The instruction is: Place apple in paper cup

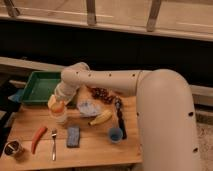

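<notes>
The pincer [56,103] hangs low at the left of the wooden worktop [95,145], letting go of the apple [58,106], which sits right at the mouth of the white paper cup [60,117], with the banana [100,118] off to the right and the green tray [37,87] behind

You have one view only, so nothing is shared with another. It looks down from high on the robot's side, over the thick white arm [150,95], onto the light wooden table [95,145] and toward the dark wall with a railing beyond. The arm fills the right half, close to the lens. The gripper [56,102] sits mid-left, above the plain white paper cup [60,117], farther off.
</notes>
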`<state>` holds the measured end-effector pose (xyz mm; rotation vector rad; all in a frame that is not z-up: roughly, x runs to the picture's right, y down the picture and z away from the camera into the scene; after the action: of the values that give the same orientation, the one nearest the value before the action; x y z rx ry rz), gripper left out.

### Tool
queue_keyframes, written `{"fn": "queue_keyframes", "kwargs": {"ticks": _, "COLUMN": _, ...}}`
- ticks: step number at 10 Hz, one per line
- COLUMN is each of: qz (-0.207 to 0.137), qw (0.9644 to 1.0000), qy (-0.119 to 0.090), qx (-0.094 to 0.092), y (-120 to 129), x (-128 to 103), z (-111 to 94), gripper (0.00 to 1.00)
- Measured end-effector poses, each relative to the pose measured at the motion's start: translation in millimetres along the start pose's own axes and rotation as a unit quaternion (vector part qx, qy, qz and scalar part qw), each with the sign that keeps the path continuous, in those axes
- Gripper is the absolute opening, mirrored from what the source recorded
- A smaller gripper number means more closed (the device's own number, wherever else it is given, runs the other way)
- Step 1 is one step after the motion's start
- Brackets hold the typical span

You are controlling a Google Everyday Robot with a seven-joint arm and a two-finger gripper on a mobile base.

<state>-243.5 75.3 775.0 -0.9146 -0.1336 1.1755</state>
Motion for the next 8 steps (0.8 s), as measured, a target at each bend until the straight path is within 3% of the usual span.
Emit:
{"fn": "queue_keyframes", "kwargs": {"ticks": 3, "qz": 0.013, "qw": 0.9999, "qy": 0.005, "qx": 0.002, "y": -2.7, "x": 8.2, "z": 0.8, "gripper": 0.65}}
{"fn": "queue_keyframes", "kwargs": {"ticks": 8, "qz": 0.018, "qw": 0.9997, "qy": 0.007, "qx": 0.012, "y": -5.1, "x": 9.8, "z": -2.3, "gripper": 0.68}}
